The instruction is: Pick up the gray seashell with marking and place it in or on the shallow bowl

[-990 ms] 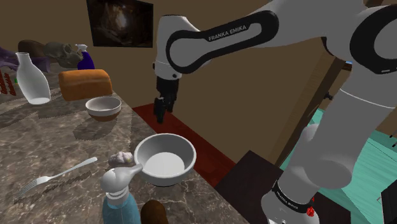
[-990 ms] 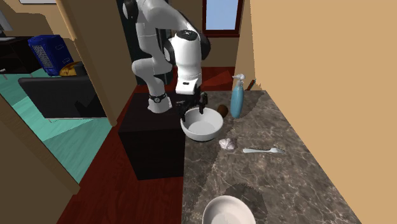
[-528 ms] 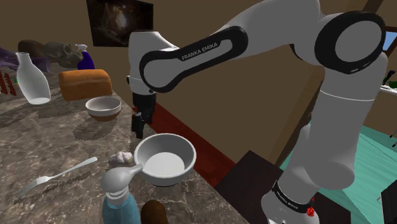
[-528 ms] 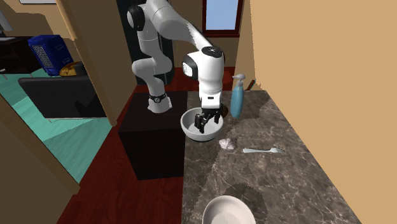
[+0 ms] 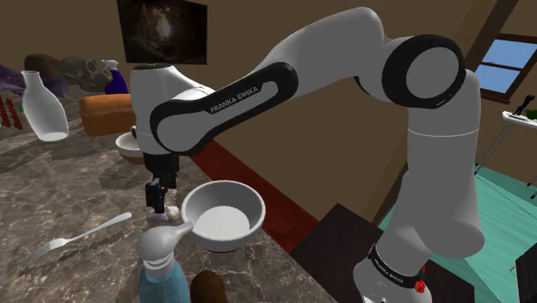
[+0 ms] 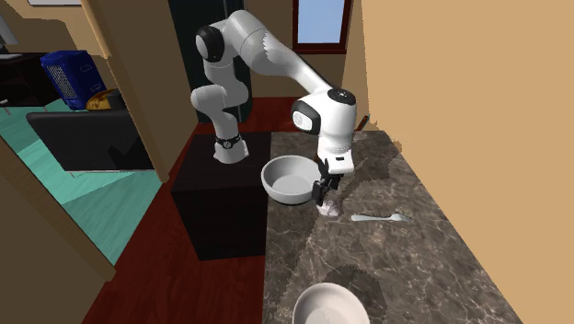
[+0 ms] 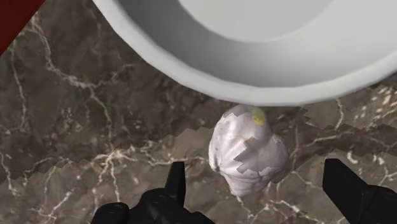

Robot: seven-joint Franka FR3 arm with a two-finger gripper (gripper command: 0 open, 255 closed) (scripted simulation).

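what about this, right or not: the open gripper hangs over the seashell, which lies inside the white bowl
Not quite: the wrist view shows the seashell on the counter beside the white bowl, not inside it. The open gripper does hang over it.

— What is the work surface?
— A dark brown marble counter (image 6: pixel 396 258) with pale veins. It runs along a plain tan wall (image 6: pixel 460 92) on the second exterior view's right.
— And the floor?
— A dark red floor (image 6: pixel 221 285) beside the counter's edge. Farther to that view's left lies a teal floor (image 6: pixel 83 207).
— Any windows?
— A dark-framed window (image 6: pixel 320 20) at the far end, blue behind the glass.
— Anything hanging?
— In the shoulder view, a dark framed picture (image 5: pixel 162 30) hangs on a brown wall (image 5: pixel 284 26) beyond the counter.
— Furniture?
— A low dark cabinet (image 6: pixel 87 138) stands on the teal floor, past a tan wooden partition (image 6: pixel 129 74).
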